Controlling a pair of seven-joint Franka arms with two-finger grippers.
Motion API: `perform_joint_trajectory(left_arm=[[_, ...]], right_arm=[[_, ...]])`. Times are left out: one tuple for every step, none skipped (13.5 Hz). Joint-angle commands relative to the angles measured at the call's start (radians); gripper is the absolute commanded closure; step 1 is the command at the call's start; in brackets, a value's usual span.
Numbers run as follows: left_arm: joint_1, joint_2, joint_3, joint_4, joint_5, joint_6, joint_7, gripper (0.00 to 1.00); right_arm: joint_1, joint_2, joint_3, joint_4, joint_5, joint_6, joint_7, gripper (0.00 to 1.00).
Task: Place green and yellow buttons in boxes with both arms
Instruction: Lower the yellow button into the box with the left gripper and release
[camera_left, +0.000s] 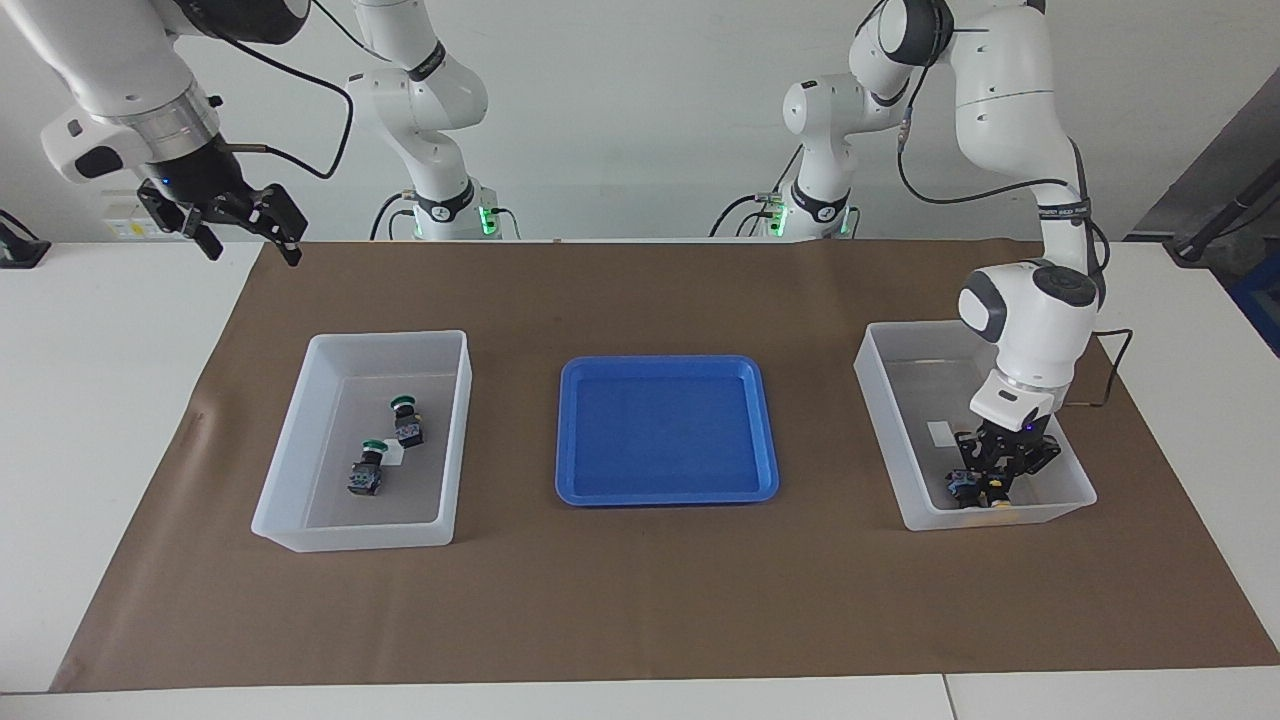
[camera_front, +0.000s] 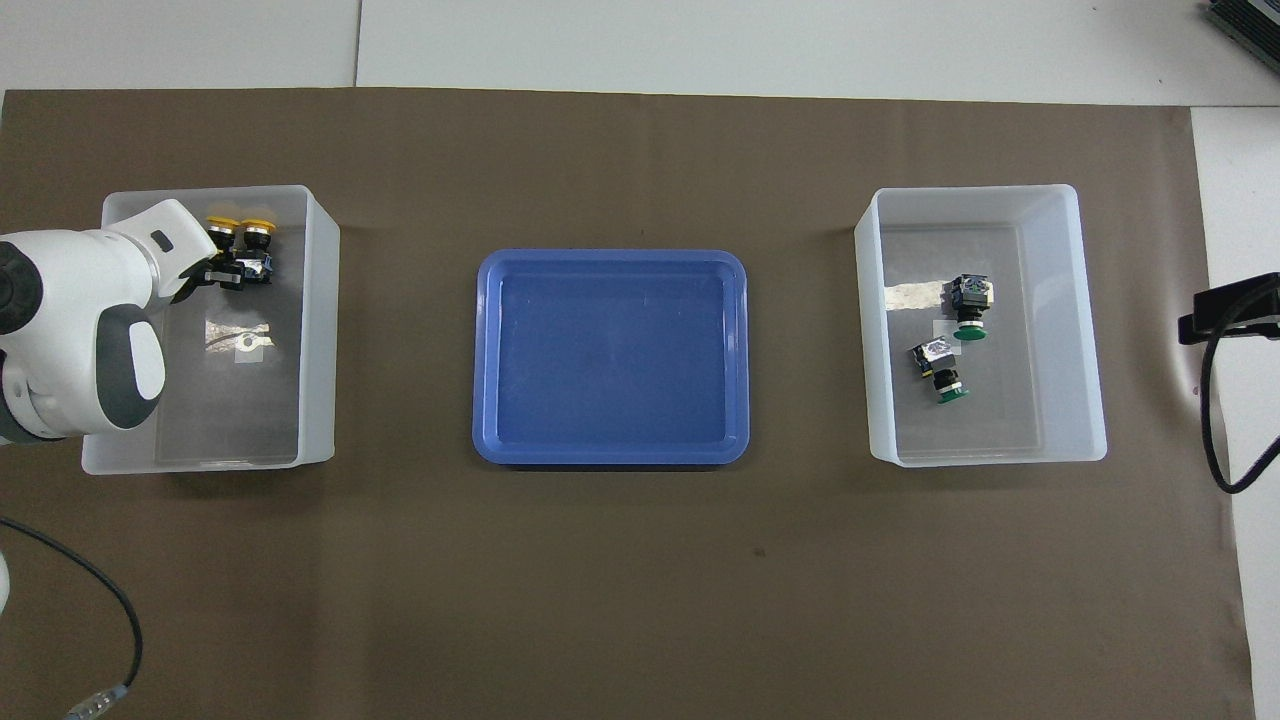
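Observation:
Two green buttons (camera_left: 405, 420) (camera_left: 368, 468) lie in the box (camera_left: 390, 338) at the right arm's end of the table; in the overhead view they are the pair (camera_front: 970, 305) (camera_front: 940, 372) in that box (camera_front: 975, 192). Two yellow buttons (camera_front: 222, 228) (camera_front: 258, 228) lie side by side in the other box (camera_front: 320, 330), at its end farther from the robots. My left gripper (camera_left: 1000, 480) is down inside this box (camera_left: 880, 400), right at the yellow buttons (camera_left: 998, 503). My right gripper (camera_left: 250, 245) is open and empty, raised high over the table's edge by its base.
A shallow blue tray (camera_left: 660, 362) lies between the two boxes, with nothing in it; it also shows in the overhead view (camera_front: 610, 257). A brown mat (camera_left: 640, 600) covers the table. A small white label (camera_front: 245, 343) lies in the left box's base.

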Motion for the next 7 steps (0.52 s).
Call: perform_joint_trajectory(left_arm=[[-0.02, 0.015, 0.003, 0.01, 0.012, 0.047, -0.01, 0.88], [-0.033, 0.014, 0.003, 0.008, 0.012, 0.041, -0.016, 0.84], [-0.039, 0.014, 0.003, 0.01, 0.012, 0.037, -0.051, 0.65], [-0.039, 0.011, 0.003, 0.019, 0.012, 0.032, -0.115, 0.28], [-0.039, 0.006, 0.003, 0.022, 0.012, 0.032, -0.125, 0.0], [-0.039, 0.002, 0.003, 0.022, 0.012, 0.032, -0.123, 0.0], [-0.039, -0.004, 0.003, 0.022, 0.012, 0.031, -0.123, 0.0]], right_arm=[[-0.001, -0.025, 0.009, -0.037, -0.001, 0.023, -0.007, 0.0], [-0.001, -0.034, 0.009, -0.035, -0.001, 0.023, -0.019, 0.0], [0.004, -0.037, 0.012, -0.037, 0.0, 0.022, -0.019, 0.0], [0.004, -0.036, 0.013, -0.034, 0.0, 0.026, -0.028, 0.0], [0.005, -0.036, 0.015, -0.031, 0.0, 0.022, -0.033, 0.0], [0.01, -0.037, 0.021, -0.031, 0.002, 0.02, -0.029, 0.0], [0.016, -0.037, 0.022, -0.032, 0.002, 0.025, -0.025, 0.0]])
